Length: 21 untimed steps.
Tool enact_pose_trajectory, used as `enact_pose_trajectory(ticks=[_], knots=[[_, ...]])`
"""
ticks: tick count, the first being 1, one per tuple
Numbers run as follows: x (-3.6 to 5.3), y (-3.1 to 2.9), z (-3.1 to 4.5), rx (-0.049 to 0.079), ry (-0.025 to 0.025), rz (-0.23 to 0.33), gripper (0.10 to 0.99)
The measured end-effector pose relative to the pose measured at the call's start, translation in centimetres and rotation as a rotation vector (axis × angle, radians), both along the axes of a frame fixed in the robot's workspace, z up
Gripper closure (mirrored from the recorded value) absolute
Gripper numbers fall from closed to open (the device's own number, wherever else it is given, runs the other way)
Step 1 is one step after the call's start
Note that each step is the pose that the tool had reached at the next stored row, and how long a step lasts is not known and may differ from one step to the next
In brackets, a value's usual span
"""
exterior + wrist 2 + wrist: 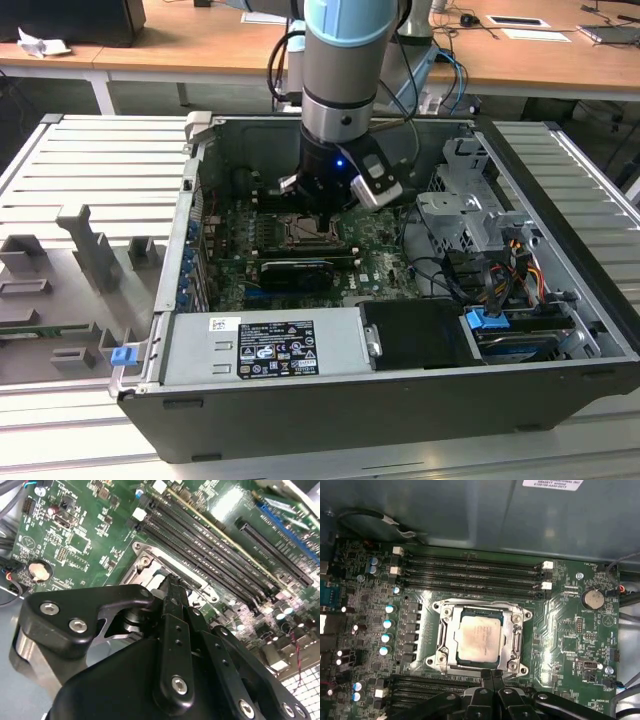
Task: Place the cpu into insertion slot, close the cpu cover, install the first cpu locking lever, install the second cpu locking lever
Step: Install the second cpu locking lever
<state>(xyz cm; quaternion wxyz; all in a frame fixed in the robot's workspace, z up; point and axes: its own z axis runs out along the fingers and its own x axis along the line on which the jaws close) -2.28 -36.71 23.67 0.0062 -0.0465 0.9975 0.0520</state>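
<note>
Cpu sits in the insertion slot on the motherboard, with the cpu cover down around it. My gripper hovers just above the socket's edge, fingers pressed together, grasping nothing.

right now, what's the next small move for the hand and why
Probably ease the shut hand onto a locking lever: the cpu is seated, the cpu cover lies flat around it, and the hand is at its edge.

Lab/workshop: open PC case on slatted bench, desks behind.
</note>
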Motion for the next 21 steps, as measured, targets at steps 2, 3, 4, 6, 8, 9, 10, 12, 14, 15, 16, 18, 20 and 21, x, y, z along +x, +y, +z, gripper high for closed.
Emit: enact_pose_trajectory(ticks=[2,3,4,6,8,9,10,12,14,15,16,18,20,21], knots=[[-0.09,-0.25,0.00,0.001,0.0000,0.000,0.980],[-0.28,-0.55,0.00,0.004,0.0001,0.000,0.980],[-0.49,-0.73,-0.01,0.008,-0.0001,0.000,0.980],[-1.25,-0.95,-0.03,0.025,0.0000,0.000,0.980],[-1.98,-1.12,-0.10,0.035,0.0000,0.000,0.980],[-2.20,-1.18,-0.25,0.039,-0.0001,0.001,0.980],[-2.40,-1.22,-0.58,0.041,-0.0001,0.001,0.980],[-2.55,-1.24,-1.29,0.041,0.0002,0.002,0.980],[-3.06,-1.63,-1.46,0.069,0.0000,0.002,0.980],[-3.32,-1.68,-1.47,0.077,-0.0001,0.002,0.980],[-3.52,-1.77,-1.48,0.085,-0.0002,0.002,0.980],[-3.98,-2.04,-1.48,0.098,-0.0001,0.002,0.980],[-4.21,-2.50,-1.52,0.106,-0.0002,0.002,0.980],[-4.32,-2.94,-1.52,0.114,-0.0001,0.002,0.980]])
